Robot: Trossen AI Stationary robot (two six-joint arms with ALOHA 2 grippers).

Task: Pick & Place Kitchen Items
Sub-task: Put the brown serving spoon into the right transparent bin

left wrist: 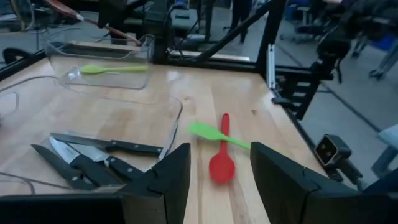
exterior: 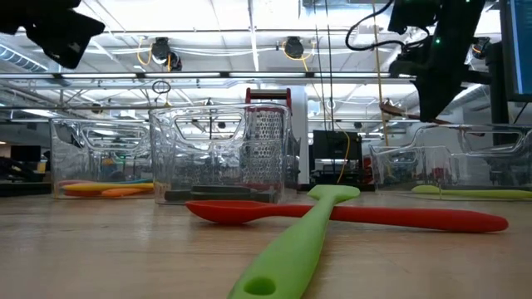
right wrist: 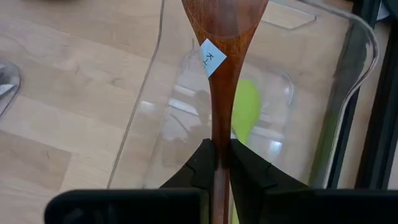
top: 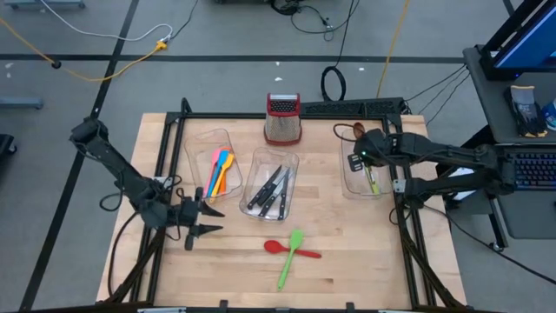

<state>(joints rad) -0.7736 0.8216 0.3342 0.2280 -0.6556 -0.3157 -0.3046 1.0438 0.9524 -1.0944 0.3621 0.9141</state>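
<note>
Wooden desk (top: 347, 261), 3 clear bins in a row across its middle. Your right gripper (right wrist: 219, 163) has its fingers clamped on the brown spoon (right wrist: 225, 74) handle, hanging over the right bin (top: 350, 178) near the desk's right edge. Spoon's long axis runs straight out from the fingers, bowl end leading toward the back edge. Risk: grip is low on a thin handle, so it could pivot or catch the bin wall on release. A yellow-green utensil (right wrist: 246, 112) already lies in that bin.

Left gripper (left wrist: 214, 180) hovers near the left edge, fingers apart, holding nothing. Red spoon (top: 291, 249) and green spatula (top: 290, 258) lie crossed near the front edge.
</note>
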